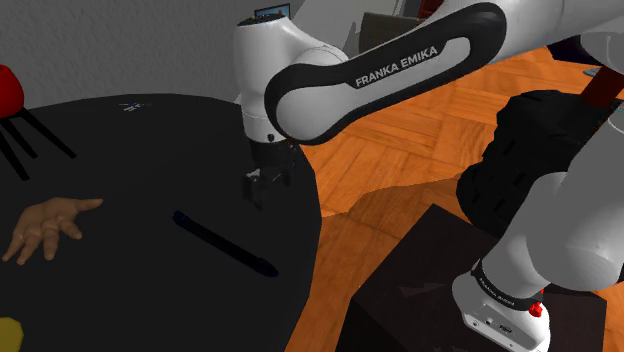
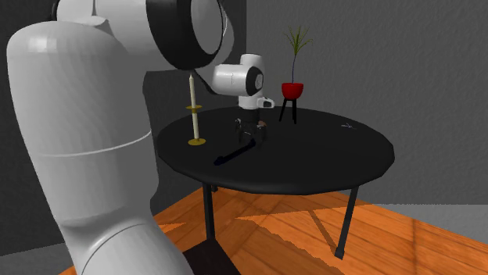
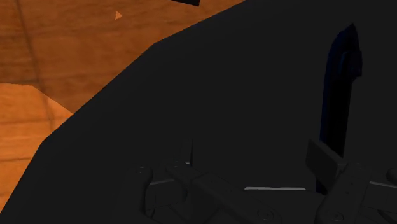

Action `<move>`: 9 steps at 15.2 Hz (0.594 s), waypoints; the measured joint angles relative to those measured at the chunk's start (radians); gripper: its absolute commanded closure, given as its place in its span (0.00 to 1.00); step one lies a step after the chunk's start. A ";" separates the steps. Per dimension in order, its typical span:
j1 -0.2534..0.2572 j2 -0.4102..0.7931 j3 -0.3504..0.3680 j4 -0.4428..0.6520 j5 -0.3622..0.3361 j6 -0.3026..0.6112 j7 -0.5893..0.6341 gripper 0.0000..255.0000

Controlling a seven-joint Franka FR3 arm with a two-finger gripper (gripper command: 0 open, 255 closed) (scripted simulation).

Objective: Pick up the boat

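Note:
The boat (image 1: pixel 225 243) is a long, thin, dark blue shape lying flat on the round black table (image 1: pixel 120 160). From the second exterior view the boat (image 2: pixel 235 155) runs toward the table's near rim. My black gripper (image 1: pixel 268 190) hangs just above the tabletop close to the table's edge, beside the boat and not touching it. Its fingers stand apart and nothing is between them. In the wrist view the boat (image 3: pixel 337 95) stretches away beyond the right finger (image 3: pixel 324 162), outside the gap of the gripper (image 3: pixel 254 156).
A tan hand-shaped object (image 1: pixel 45 228) lies at the shoulder view's left. A red pot (image 2: pixel 292 91) with a plant stands on a black stand at the table's far side, and a candle (image 2: pixel 193 109) in a brass holder nearby. Orange wood floor (image 1: pixel 400 160) lies beyond the table's edge.

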 measured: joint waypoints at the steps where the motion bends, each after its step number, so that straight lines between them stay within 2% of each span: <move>1: 0.010 0.035 0.008 0.029 -0.015 0.003 0.016 0.00; 9: 0.127 0.340 0.042 0.335 -0.149 -0.034 0.136 0.00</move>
